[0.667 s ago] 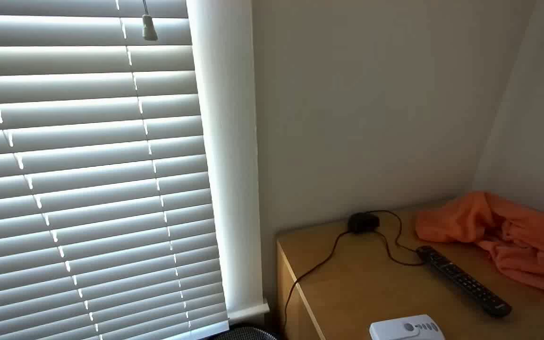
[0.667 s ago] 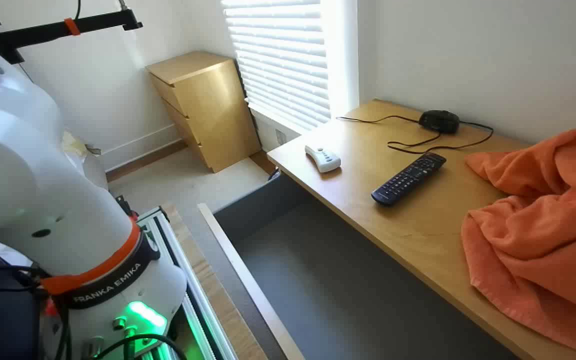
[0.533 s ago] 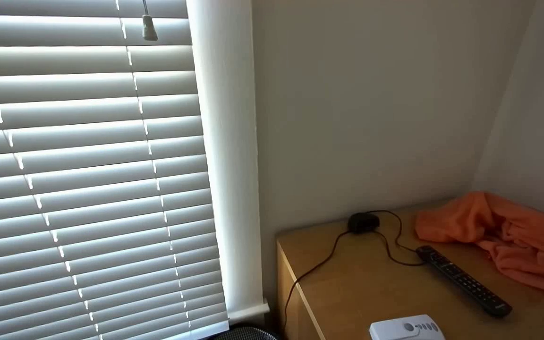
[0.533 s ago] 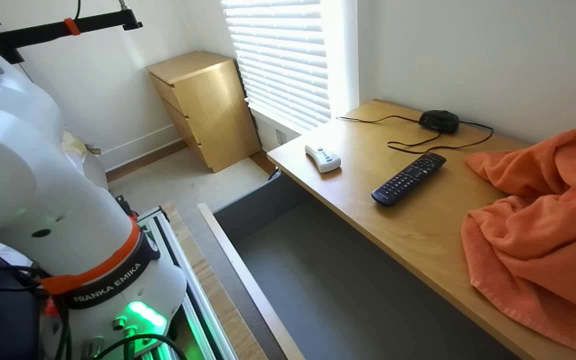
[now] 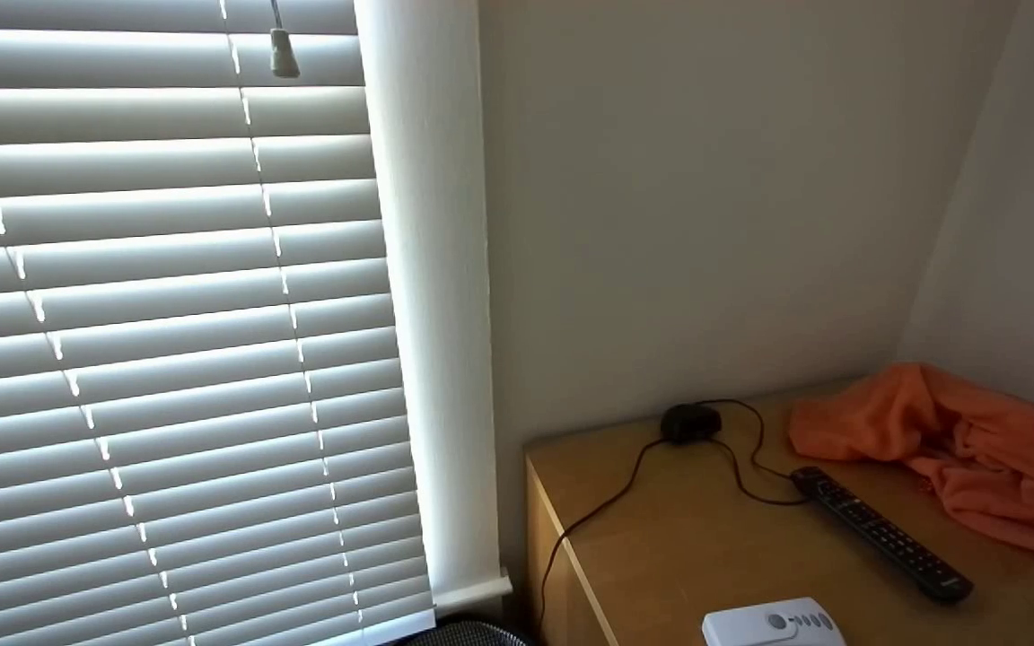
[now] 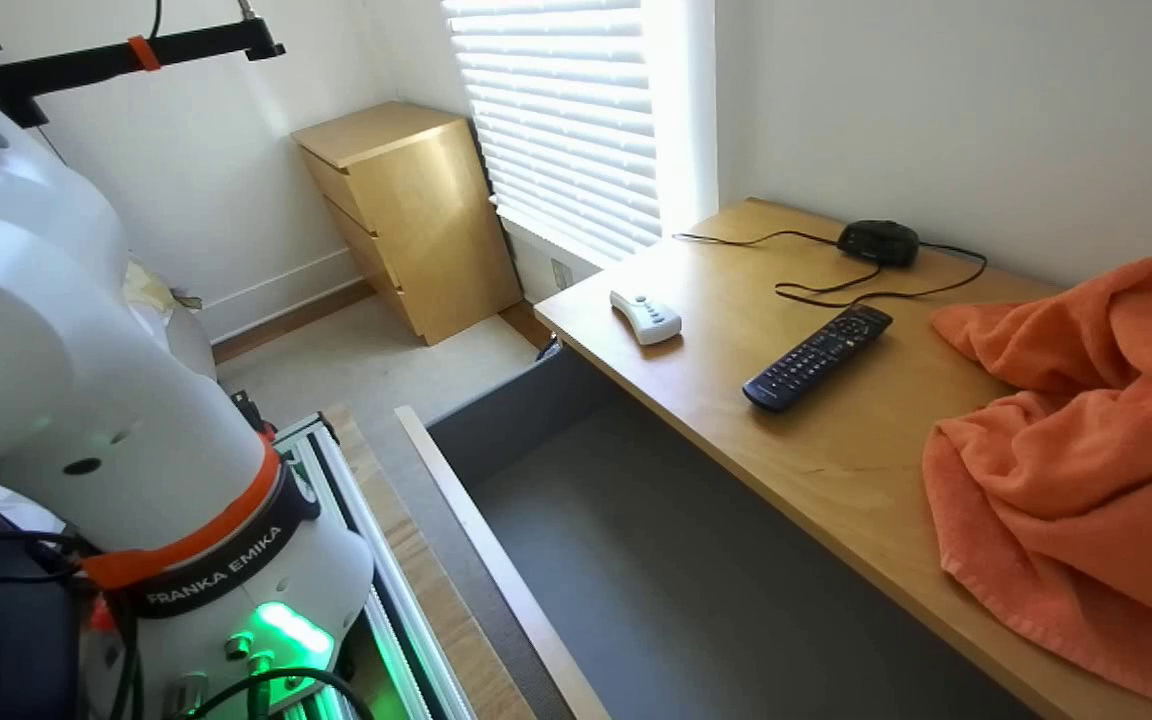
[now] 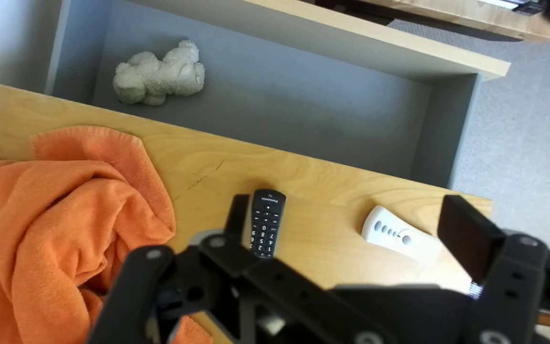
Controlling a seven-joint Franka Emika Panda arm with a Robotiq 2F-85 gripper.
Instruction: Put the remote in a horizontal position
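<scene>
Remote (image 6: 818, 357) lies slantwise on the table (image 6: 856, 465), between an orange cloth (image 6: 1086, 450) and a white clicker (image 6: 646, 317), below a claw (image 7: 353, 227) whose fingers hang wide apart, gripping nothing. A careless push could tip it into the open drawer (image 6: 656, 560), since one end sits near the table's front edge; the other end, close to a black cord (image 6: 916, 295), could snag during a turn. The stretch of table toward the clicker appears to offer swinging room, while the cloth's tip crowds the cord end.
</scene>
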